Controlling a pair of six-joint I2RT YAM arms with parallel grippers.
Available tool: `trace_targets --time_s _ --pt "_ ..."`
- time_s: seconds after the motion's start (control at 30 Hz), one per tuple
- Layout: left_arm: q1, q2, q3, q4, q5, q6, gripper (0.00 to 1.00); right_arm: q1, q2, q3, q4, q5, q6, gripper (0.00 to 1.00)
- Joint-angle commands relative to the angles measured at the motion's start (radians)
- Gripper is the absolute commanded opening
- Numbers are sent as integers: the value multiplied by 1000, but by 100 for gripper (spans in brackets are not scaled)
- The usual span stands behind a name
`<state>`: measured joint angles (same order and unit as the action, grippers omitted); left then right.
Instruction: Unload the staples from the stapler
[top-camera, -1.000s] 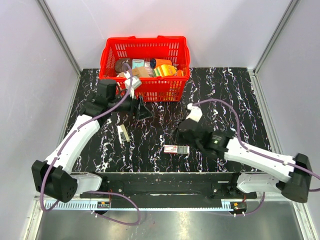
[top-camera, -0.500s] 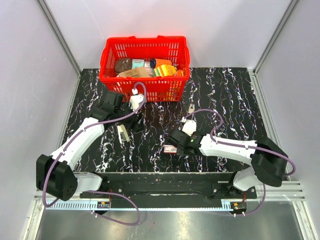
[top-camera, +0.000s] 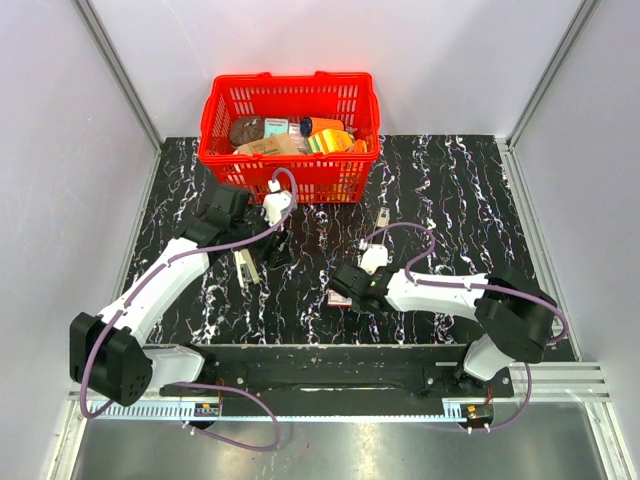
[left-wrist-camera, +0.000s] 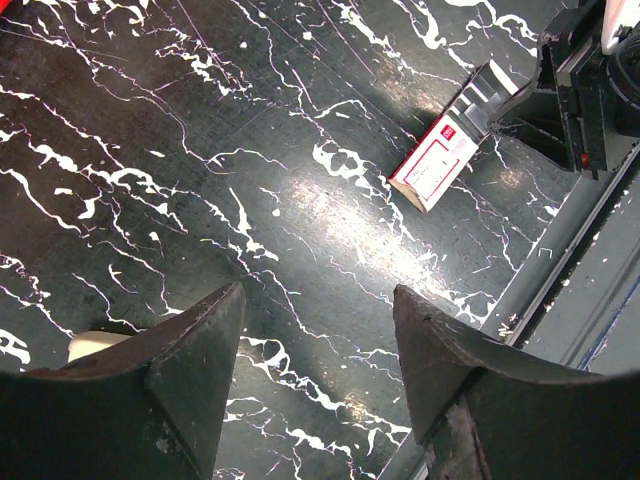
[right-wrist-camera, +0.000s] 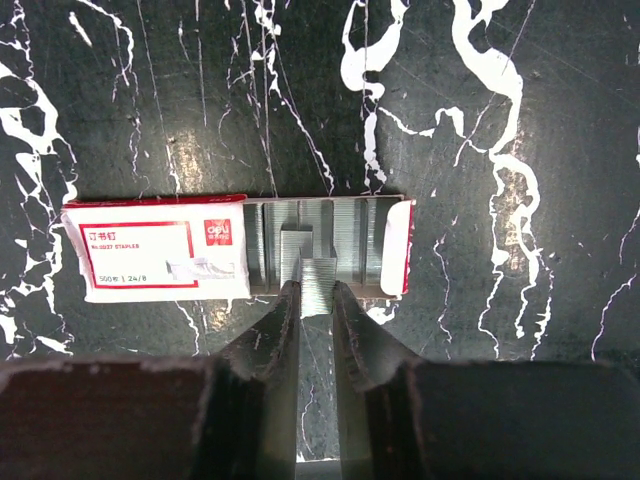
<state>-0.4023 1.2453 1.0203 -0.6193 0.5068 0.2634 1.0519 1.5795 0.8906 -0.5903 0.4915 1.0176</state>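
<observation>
The stapler (top-camera: 243, 267), slim and pale, lies on the black marbled table (top-camera: 450, 200) at the left. My left gripper (top-camera: 263, 248) hovers just right of it, open and empty (left-wrist-camera: 315, 295); a pale end of the stapler (left-wrist-camera: 88, 345) peeks out beside its left finger. My right gripper (top-camera: 346, 290) is at the open white-and-red staple box (right-wrist-camera: 160, 262). Its fingertips (right-wrist-camera: 316, 295) are shut on a strip of staples (right-wrist-camera: 318, 272) at the box's open end. The box (left-wrist-camera: 435, 160) also shows in the left wrist view.
A red basket (top-camera: 290, 185) holding several items stands at the back of the table, close behind the left arm. A small pale object (top-camera: 382, 215) lies on the table behind the right gripper. Grey walls enclose the sides.
My right gripper has moved down onto the staple box. My left gripper has come away from the basket to beside the stapler.
</observation>
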Motion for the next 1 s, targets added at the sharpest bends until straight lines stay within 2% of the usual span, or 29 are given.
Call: trace_targets --time_s 0.0,0.33,0.73,0.97 --pt "-6 -23 -9 24 -11 14 65 0 -12 -16 43 73 7 16" --pt "-15 -20 -12 29 -8 8 64 -9 -27 -64 96 68 6 17" --pt "-21 -29 -17 29 -13 5 64 -9 -81 -36 18 93 19 16" --pt "-24 -40 -19 29 -14 5 64 -9 -47 -30 18 76 24 16"
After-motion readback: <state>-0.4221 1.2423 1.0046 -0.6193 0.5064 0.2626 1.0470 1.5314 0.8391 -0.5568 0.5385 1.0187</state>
